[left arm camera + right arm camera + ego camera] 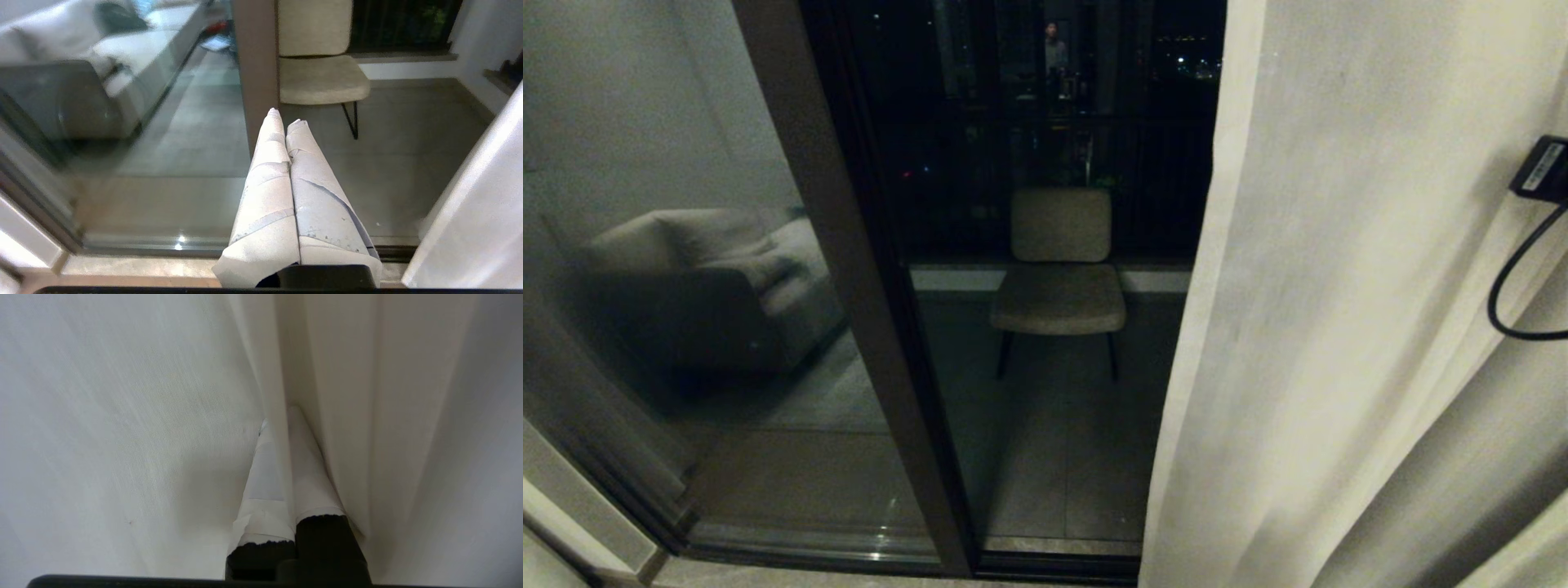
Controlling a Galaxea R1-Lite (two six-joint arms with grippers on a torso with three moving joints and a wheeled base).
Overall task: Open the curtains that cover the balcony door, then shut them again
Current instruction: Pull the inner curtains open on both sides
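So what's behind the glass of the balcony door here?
Through the balcony door, a beige chair stands on the balcony's tiled floor, with dark railing and night beyond. The curtain, pinched in the right gripper, hides whatever lies behind the door's right part.

The floor [1062,457] beyond the glass is grey tile, running from the door track [1054,563] at 6 o'clock up to a pale kerb [1152,280] at 12 o'clock. A chair [1059,282] stands on it toward 12 o'clock, its thin dark legs on the tiles just in front of the kerb. At 3 o'clock the curtain [1339,327] hangs down over the tiles' edge.
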